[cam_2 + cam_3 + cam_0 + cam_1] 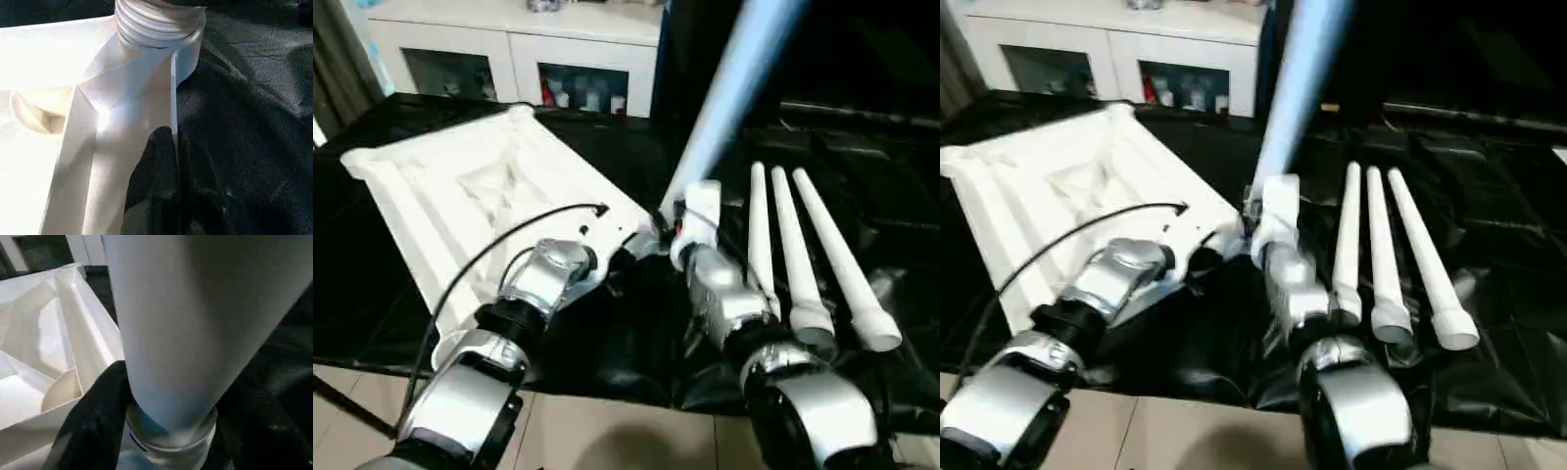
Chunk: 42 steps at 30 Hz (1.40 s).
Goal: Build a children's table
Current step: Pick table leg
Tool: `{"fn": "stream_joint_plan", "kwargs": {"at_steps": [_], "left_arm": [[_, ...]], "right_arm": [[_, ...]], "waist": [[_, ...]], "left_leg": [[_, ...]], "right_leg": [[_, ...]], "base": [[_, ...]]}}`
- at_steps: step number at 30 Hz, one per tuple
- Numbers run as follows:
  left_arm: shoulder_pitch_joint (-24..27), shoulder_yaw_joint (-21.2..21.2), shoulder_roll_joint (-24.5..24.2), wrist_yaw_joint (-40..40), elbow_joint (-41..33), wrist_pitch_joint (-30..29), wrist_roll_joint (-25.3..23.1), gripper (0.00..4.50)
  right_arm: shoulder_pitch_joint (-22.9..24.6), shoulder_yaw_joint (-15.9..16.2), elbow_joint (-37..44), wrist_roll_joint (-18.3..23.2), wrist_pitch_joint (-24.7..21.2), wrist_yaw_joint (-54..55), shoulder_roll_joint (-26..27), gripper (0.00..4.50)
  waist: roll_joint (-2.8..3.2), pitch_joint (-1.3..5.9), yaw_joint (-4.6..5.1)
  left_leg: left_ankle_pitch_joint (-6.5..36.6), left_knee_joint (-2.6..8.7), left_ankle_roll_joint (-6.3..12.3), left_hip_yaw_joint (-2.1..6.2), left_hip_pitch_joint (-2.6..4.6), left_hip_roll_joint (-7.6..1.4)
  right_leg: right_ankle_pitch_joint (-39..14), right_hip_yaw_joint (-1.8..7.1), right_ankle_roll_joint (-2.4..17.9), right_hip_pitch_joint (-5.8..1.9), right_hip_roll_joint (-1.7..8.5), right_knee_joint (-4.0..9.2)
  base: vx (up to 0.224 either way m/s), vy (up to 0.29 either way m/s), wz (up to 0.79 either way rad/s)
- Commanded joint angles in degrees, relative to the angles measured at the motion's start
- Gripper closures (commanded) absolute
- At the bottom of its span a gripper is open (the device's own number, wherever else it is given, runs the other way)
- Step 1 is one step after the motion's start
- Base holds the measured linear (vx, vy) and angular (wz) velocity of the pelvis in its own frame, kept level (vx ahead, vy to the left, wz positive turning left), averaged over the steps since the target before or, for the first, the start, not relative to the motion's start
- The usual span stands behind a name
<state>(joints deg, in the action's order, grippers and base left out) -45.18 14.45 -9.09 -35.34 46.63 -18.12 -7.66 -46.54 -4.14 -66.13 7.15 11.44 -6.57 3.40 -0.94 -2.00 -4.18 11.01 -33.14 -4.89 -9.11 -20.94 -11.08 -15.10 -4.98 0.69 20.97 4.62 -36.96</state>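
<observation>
The white table top [460,186] lies underside up on black cloth, ribs and round corner sockets showing. One white leg [724,98] stands nearly upright at the top's near right corner, tilted slightly. Its threaded end [156,24] sits at the corner socket. My right gripper [680,220] is shut on this leg low down, with a black finger [98,416] pressed against the tube. My left gripper [173,142] is shut on the thin rim wall of the table top just beside that corner. Three more legs [803,264] lie side by side on the cloth to the right.
A white cabinet with glass doors [509,49] stands behind the table top. Black cloth [881,176] covers the work surface, and tan floor [607,431] shows below its near edge. A black cable [489,245] arcs over my left forearm.
</observation>
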Motion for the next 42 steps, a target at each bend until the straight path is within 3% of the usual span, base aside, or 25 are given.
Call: {"fn": "stream_joint_plan", "kwargs": {"at_steps": [1,2,9,12,16,19,32,38,39,40,41,42], "left_arm": [[-0.6,-0.2,-1.9,2.3,0.4,-0.2,-2.0,4.5],[-0.5,-0.2,-2.0,2.2,0.3,-0.1,-2.0,4.5],[-0.1,0.1,-2.4,1.8,0.1,0.5,-1.8,4.5],[0.0,0.1,-2.5,1.7,0.0,0.9,-1.8,4.5],[0.0,0.2,-2.5,1.5,0.0,1.3,-1.7,4.5],[0.2,0.3,-2.6,1.5,-0.1,1.4,-1.6,4.5],[0.9,0.5,-3.0,1.2,-0.1,2.1,-1.7,4.5],[2.3,2.7,-5.1,-2.2,-0.6,8.4,-2.9,4.5],[4.5,5.7,-7.9,-6.9,-2.1,14.9,-4.4,4.5],[5.4,6.7,-8.9,-8.8,-2.9,17.1,-4.7,4.5],[6.6,7.9,-10.3,-11.7,-3.9,21.2,-4.8,4.5],[6.7,8.0,-10.4,-11.9,-4.0,21.6,-4.8,4.5]], "right_arm": [[1.2,0.0,-2.5,0.0,-1.8,-0.7,-0.2,1.43],[0.9,-0.2,-2.3,0.0,-1.5,-1.7,-0.2,1.18],[0.3,-0.6,-1.9,-0.4,0.9,-2.4,-0.5,0.75],[0.4,-1.2,-1.5,0.2,2.1,-3.4,-0.4,0.7],[0.8,-1.2,-1.4,0.2,2.9,-5.4,-0.5,1.08],[1.2,-1.1,-1.4,0.0,3.3,-5.6,-0.5,1.32],[2.2,-1.2,-1.4,-0.2,4.4,-8.0,0.1,2.46],[2.9,-0.1,-0.3,-1.0,5.1,-9.4,0.5,3.02],[3.9,0.5,1.3,-1.4,6.2,-10.4,0.1,3.07],[4.4,0.8,2.1,-1.6,6.6,-10.9,-0.1,3.15],[5.1,1.1,3.3,-1.8,6.9,-11.5,-0.4,3.15],[5.2,1.1,3.4,-1.8,7.0,-11.6,-0.4,3.37]], "waist": [[0.67,2.56,-0.07],[0.76,2.63,-0.07],[0.57,2.89,0.46],[0.4,3.04,0.51],[0.2,2.9,0.46],[0.22,2.81,0.46],[0.07,2.85,0.38],[0.24,2.88,0.56],[0.35,2.88,0.44],[0.19,2.82,0.53],[0.63,3.01,0.49],[0.58,2.97,0.45]], "left_leg": [[8.2,4.18,2.47,0.41,0.27,-2.68],[7.3,4.07,2.57,0.4,0.29,-2.66],[3.2,3.57,4.55,0.33,0.02,-2.55],[1.3,3.17,6.66,0.13,-0.02,-2.37],[1.3,3.1,8.09,-0.04,-0.05,-2.42],[2.3,3.23,7.58,-0.05,0.08,-2.57],[1.7,3.05,8.03,-0.19,0.03,-2.48],[1.4,3.08,7.89,-0.14,0.1,-2.57],[1.4,3.07,7.92,-0.09,0.17,-2.57],[1.8,3.16,7.79,-0.04,-0.22,-2.66],[1.8,3.09,7.44,-0.12,0.25,-2.74],[1.8,3.12,7.54,-0.05,0.22,-2.72]], "right_leg": [[2.2,3.61,13.3,-2.34,4.62,5.06],[3.5,3.64,13.6,-2.36,4.64,4.88],[10.4,3.5,15.3,-2.56,4.5,4.13],[14.6,3.53,16.0,-2.54,4.44,3.73],[14.7,3.55,16.4,-2.38,4.41,3.73],[12.2,3.61,16.5,-2.32,4.39,3.86],[12.9,3.75,16.7,-2.31,4.4,3.74],[13.3,3.84,16.5,-2.26,4.24,3.64],[13.3,3.83,16.5,-2.23,4.31,3.69],[13.0,3.86,15.8,-2.46,4.4,3.63],[13.7,3.93,15.7,-2.21,4.33,3.51],[14.0,3.89,15.7,-2.2,4.29,3.58]], "base": [[0.0,0.0,0.0],[0.0,0.0,0.0],[0.0,0.0,0.0],[0.0,0.0,0.0],[0.0,0.0,0.0],[0.0,0.0,0.0],[0.0,0.0,0.0],[0.0,0.0,0.0],[0.0,0.0,0.0],[0.0,0.0,0.0],[0.0,0.0,0.0],[0.0,0.0,0.0]]}}
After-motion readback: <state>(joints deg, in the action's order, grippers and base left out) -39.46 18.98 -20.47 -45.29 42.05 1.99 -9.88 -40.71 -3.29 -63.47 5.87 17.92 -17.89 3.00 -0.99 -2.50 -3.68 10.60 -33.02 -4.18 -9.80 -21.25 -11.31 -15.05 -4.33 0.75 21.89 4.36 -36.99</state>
